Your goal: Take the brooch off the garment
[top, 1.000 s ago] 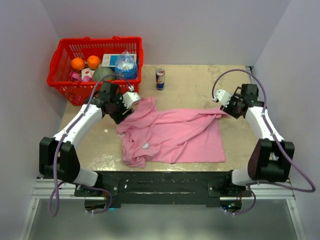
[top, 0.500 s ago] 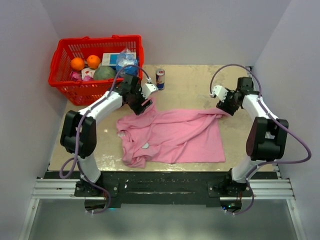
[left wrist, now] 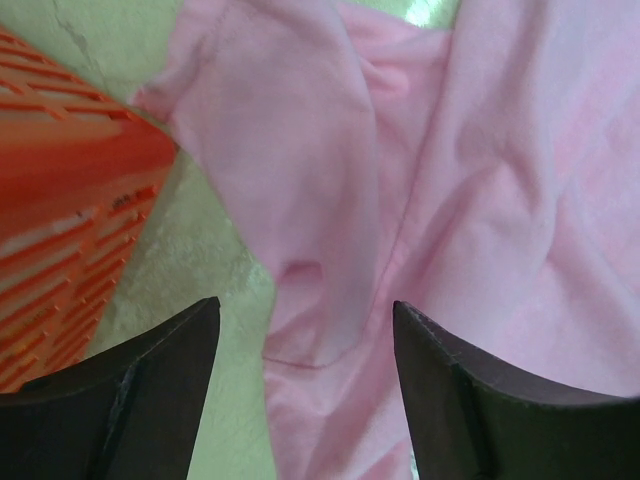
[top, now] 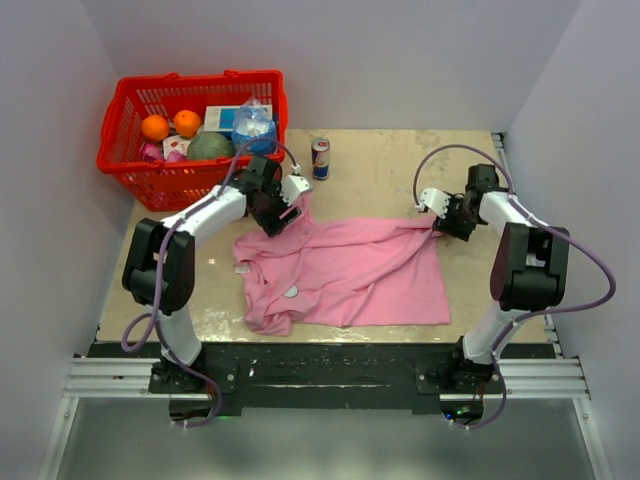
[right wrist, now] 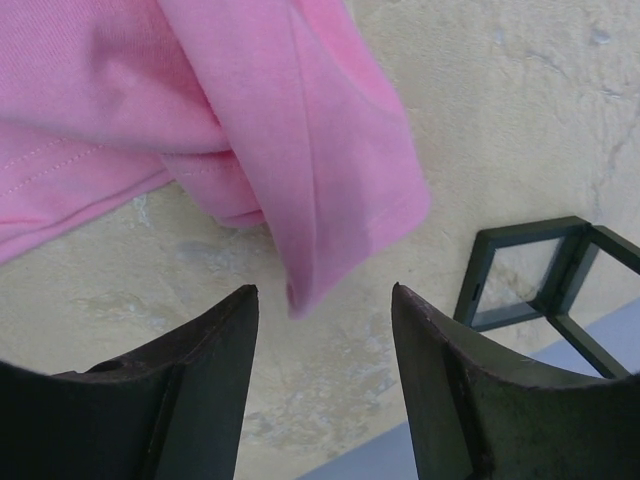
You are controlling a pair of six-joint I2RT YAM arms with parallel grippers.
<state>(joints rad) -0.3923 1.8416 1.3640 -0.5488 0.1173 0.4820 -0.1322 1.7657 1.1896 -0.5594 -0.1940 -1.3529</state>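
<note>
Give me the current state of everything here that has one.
garment: spread on the table, wrinkled
brooch: on the garment, not yet removed
left gripper: open, above the garment, holding nothing
right gripper: open, at a hem corner, holding nothing
can: upright
basket: upright, filled

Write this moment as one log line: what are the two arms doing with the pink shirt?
left gripper: open above garment | right gripper: open at garment's hem corner | brooch: on garment, untouched
</note>
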